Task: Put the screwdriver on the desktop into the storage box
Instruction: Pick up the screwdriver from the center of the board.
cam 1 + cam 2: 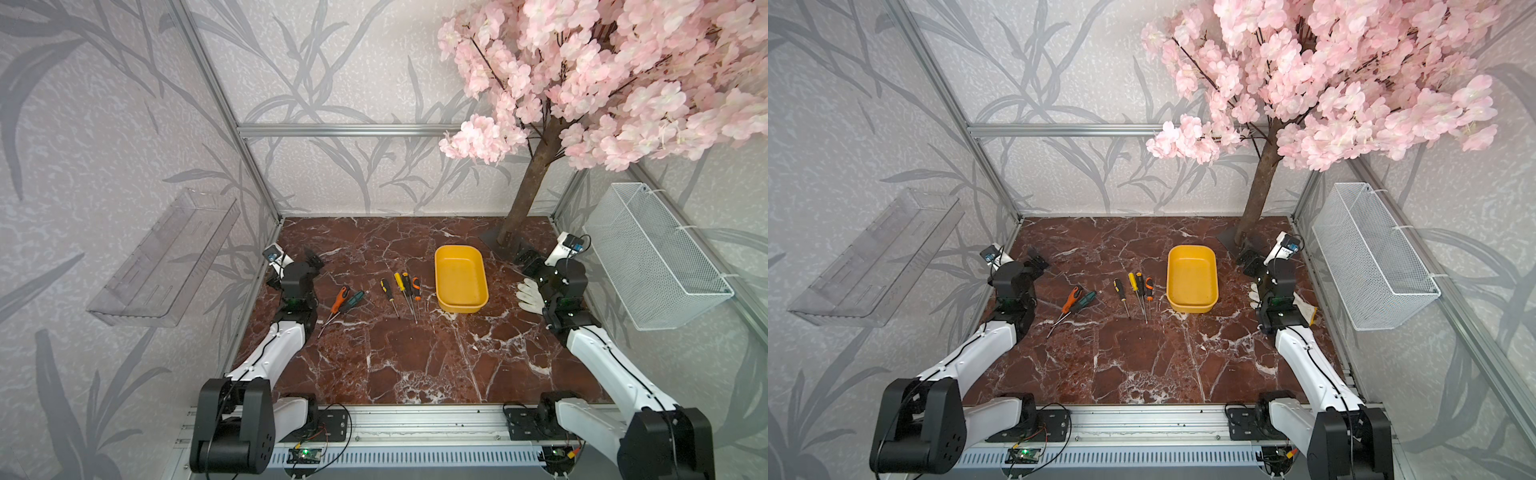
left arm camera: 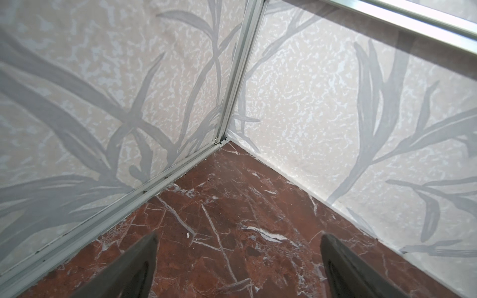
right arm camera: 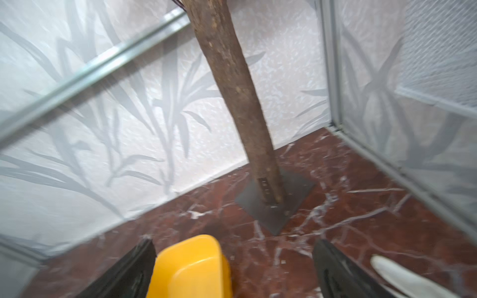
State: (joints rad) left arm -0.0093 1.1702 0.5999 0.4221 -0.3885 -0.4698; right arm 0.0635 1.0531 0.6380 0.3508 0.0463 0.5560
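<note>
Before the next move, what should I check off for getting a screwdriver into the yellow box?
1. left gripper open and empty: ok.
2. right gripper open and empty: ok.
3. yellow storage box upright, nothing inside: ok.
4. row of screwdrivers lying flat on the desktop beside the box, none gripped: ok.
5. orange-handled screwdriver and green-handled screwdriver lying apart: not ok, they overlap.
6. white glove clear of the box: ok.
</note>
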